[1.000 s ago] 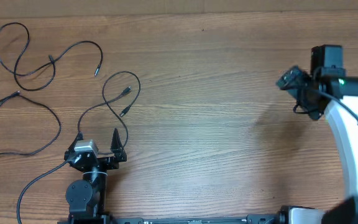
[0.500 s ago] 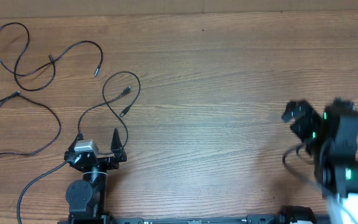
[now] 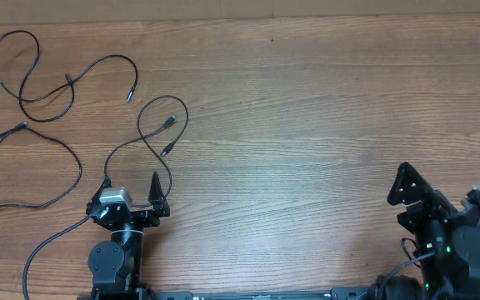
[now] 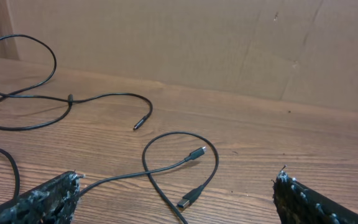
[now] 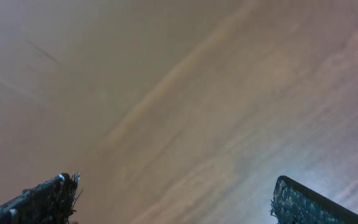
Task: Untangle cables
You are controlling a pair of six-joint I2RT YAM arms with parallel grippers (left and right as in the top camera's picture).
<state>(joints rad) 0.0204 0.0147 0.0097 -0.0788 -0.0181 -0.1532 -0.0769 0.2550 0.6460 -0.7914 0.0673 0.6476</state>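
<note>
both spread, empty: left end effector (image 3: pixel 131 181), right end effector (image 5: pixel 173 179) | cables (image 4: pixel 191 198) slack

Robotics lab bench: wood-grain table (image 3: pixel 307 108), brown backboard (image 4: pixel 197 43), left arm (image 3: pixel 111 260) and right arm (image 3: pixel 461 250) at its edge.

- The thin black flexible cords (image 3: pixel 67 80) all lie on the left part of the brown wooden table (image 3: pixel 307 100), well apart from its right half.
- The far strand (image 3: pixel 111 56) winds across the far-left corner.
- The left-edge strand (image 3: pixel 79 171) lies nearer, running in from the table's left edge.
- The looped strand (image 3: pixel 165 97) lies just ahead of the left gripper (image 3: pixel 132 179), its tail passing that gripper's left finger.
- The right gripper (image 3: pixel 405 204) sits at the near-right corner, its fingers spread.
</note>
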